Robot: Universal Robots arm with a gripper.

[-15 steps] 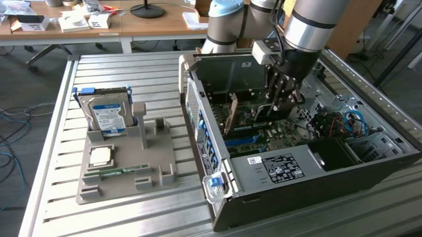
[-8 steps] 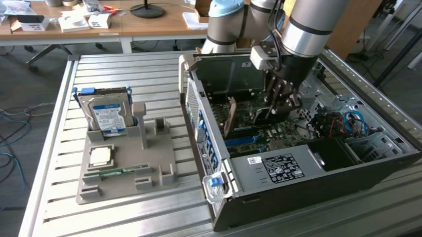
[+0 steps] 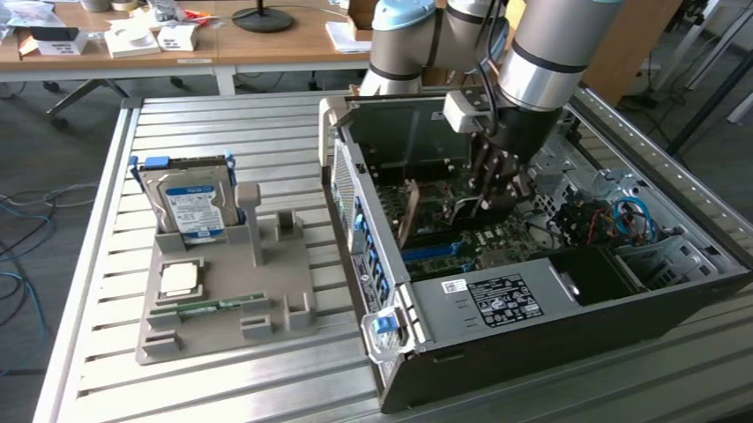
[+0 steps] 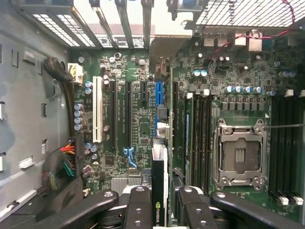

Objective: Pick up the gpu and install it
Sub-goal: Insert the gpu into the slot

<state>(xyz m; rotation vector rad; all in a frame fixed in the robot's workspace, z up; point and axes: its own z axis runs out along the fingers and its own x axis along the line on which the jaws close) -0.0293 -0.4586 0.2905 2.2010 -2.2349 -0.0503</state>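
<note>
Claw (image 3: pixel 492 196) is down inside the PC case (image 3: pixel 553 361), pinching the graphics card (image 4: pixel 160 183) edge-on betw. its two fingers (image 4: pixel 138 207). Card hangs straight under the claw, just above the main board (image 4: pixel 138 124), not yet in any slot.

We judge pick-up done & the install step in hand: card is held over the long slots (image 4: pixel 113 112), w/ the blue slot (image 4: pixel 159 95) nearest in line.

Next move, we reckon, calls for the card's bottom edge square over one slot & its bracket end toward the rear slot covers (image 4: pixel 124 24); any tilt could jam it.

Beside the claw, the case also holds memory slots (image 4: pixel 200 138) & an empty chip socket (image 4: pixel 239 152).

Well away from the claw, toward the exterior view's left, a grey tray (image 3: pixel 218 342) holds a hard drive (image 3: pixel 194 207), a chip (image 3: pixel 180 279) & a memory stick (image 3: pixel 212 307).
</note>
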